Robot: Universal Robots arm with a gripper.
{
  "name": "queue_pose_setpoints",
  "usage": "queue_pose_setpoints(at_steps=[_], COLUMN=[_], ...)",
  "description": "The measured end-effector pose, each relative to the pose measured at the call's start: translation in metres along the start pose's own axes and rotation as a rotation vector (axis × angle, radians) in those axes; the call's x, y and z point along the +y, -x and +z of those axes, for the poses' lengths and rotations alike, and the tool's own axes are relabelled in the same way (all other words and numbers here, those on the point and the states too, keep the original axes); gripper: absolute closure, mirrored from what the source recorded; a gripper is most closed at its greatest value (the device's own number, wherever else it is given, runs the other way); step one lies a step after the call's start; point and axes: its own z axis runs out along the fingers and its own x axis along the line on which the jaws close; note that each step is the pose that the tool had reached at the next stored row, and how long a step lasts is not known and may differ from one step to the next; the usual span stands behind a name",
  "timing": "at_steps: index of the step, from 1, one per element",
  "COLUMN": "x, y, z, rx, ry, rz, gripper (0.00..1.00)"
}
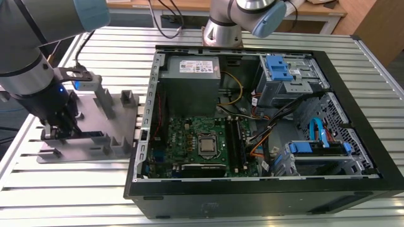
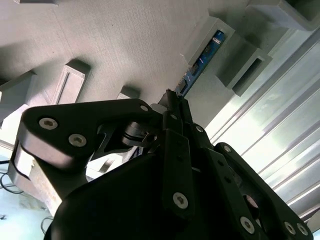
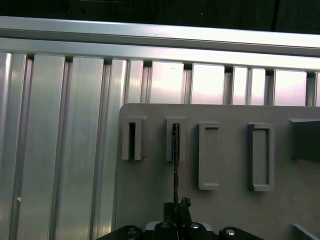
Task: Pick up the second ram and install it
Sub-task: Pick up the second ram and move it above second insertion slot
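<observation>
The fingers (image 2: 180, 112) seem closed on the near end of the second ram (image 2: 202, 57). It stands on edge in the grey fixture (image 1: 82, 152) by the counter's (image 1: 63, 189) edge, long axis pointing away from them.

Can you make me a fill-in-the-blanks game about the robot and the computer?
The end effector grips the second ram, which stands on a ____ fixture. The computer case lies to the exterior view's ____ of that fixture. Inside the case is a ____ circuit board. Missing words: grey, right, green.
</observation>
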Motion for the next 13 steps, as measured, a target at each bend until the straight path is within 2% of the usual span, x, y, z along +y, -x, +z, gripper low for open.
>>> queue_pose_setpoints(at_steps=[13], x=[0.0000], y=[0.0003], z=[-0.0201], rx=[0.0000], ry=[0.0000], rz=[0.000], gripper=[0.86])
